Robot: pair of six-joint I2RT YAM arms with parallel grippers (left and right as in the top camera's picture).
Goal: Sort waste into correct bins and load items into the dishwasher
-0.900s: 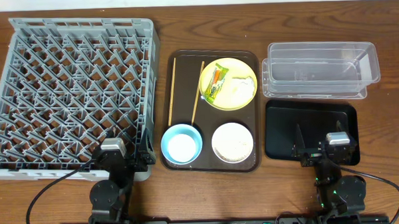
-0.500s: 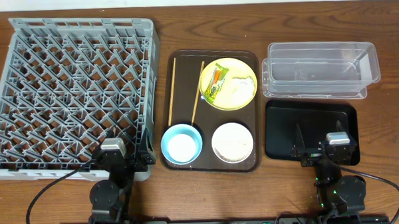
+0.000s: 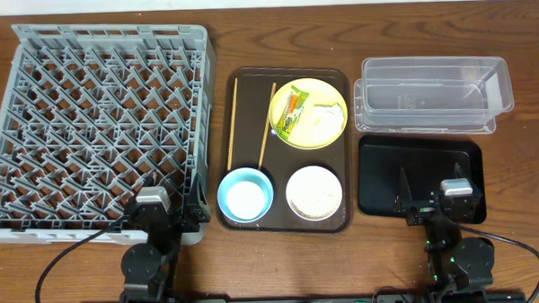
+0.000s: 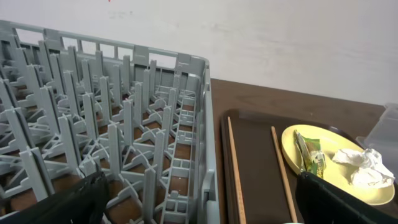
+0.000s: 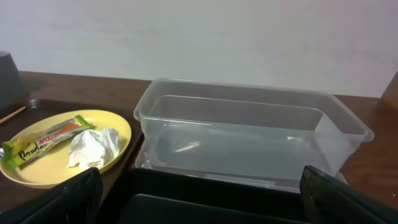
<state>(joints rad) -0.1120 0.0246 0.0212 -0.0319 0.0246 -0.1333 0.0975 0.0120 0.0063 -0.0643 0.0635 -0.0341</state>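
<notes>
The yellow plate (image 3: pixel 308 113) holds the green-and-orange wrapper (image 3: pixel 292 112) and the crumpled tissue (image 3: pixel 327 119); both also show in the right wrist view (image 5: pixel 43 142). The light blue bowl (image 3: pixel 245 194) and the white bowl (image 3: pixel 314 192) with whitish grains sit on the brown tray. I see no small white cup. The grey dish rack (image 3: pixel 98 121) is at the left. The clear tub (image 3: pixel 429 94) and black tray (image 3: pixel 420 171) are at the right. My left gripper (image 4: pixel 199 211) is open at the rack's front right corner. My right gripper (image 5: pixel 199 205) is open over the black tray's front.
The dark brown serving tray (image 3: pixel 344 223) stands in the middle between the rack and the bins. Two wooden chopsticks (image 3: pixel 232 123) lie on its left part beside the plate. Both arm bases sit at the table's front edge.
</notes>
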